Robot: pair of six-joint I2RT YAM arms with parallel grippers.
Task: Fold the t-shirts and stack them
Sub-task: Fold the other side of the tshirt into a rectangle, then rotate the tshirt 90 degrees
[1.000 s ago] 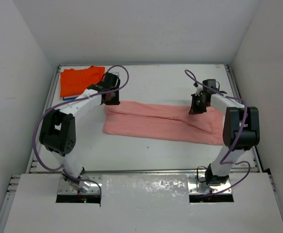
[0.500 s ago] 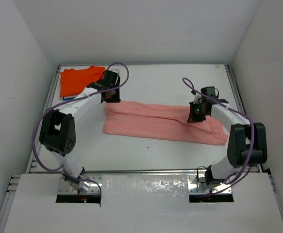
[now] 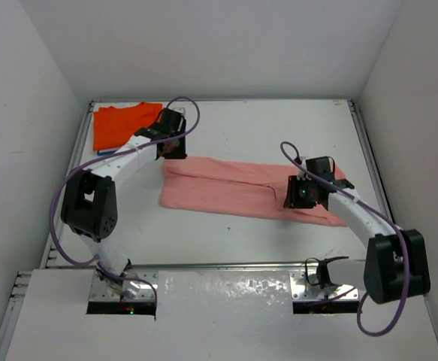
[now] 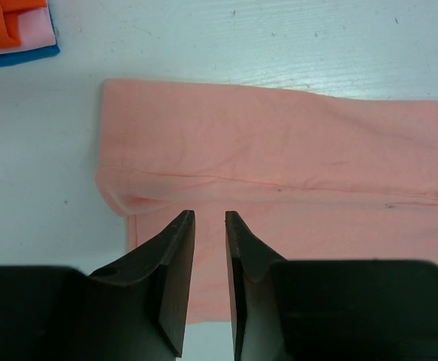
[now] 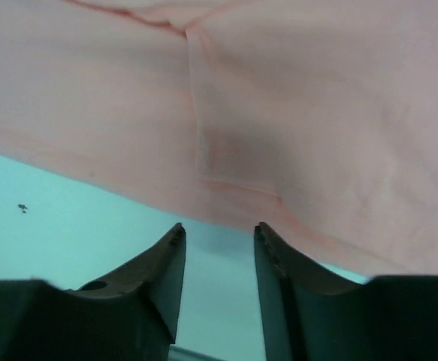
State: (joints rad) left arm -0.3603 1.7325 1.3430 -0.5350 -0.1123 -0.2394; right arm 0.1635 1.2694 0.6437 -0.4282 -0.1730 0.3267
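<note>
Left pincer (image 4: pixel 208 216), right pincer (image 5: pixel 219 228) ajar, both empty

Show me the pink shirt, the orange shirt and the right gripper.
pink shirt (image 3: pixel 226 188), top view, cloth middle.
orange shirt (image 3: pixel 121 125), top view, cloth middle.
right gripper (image 5: pixel 219 228), right wrist view, between fingertips.
</note>
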